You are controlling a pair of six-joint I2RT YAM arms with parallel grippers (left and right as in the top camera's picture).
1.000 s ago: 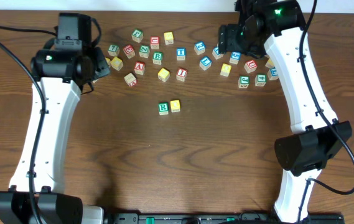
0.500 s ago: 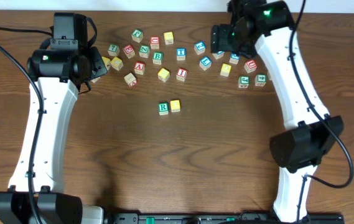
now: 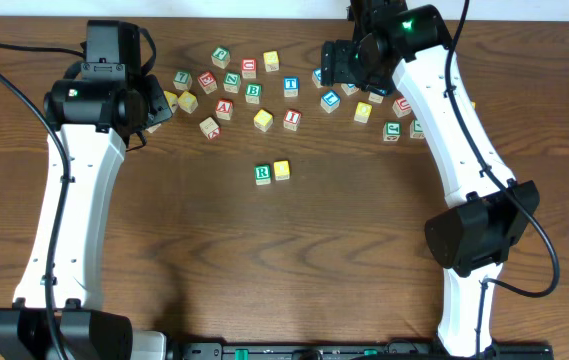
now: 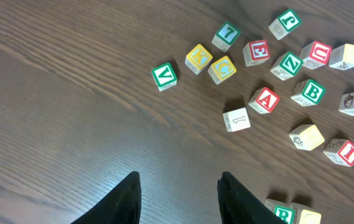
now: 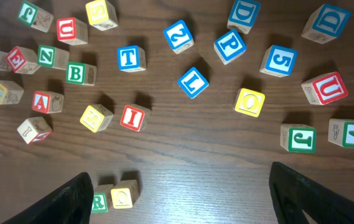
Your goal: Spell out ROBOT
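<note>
Near the middle of the dark wooden table [image 3: 364, 250], we see the small wooden cube with a green R [image 3: 262, 173] touching a yellow-faced wooden cube [image 3: 282, 170]. Farther back, in the scattered cluster, lie the green-lettered B cube [image 3: 253, 93], the blue-lettered T cube [image 3: 291, 86] and a yellow O cube [image 5: 250, 101]. Our left gripper [image 4: 178, 186] hovers with its fingers narrowly parted, holding nothing. Our right gripper [image 5: 181, 180] is spread wide, also holding nothing.
</note>
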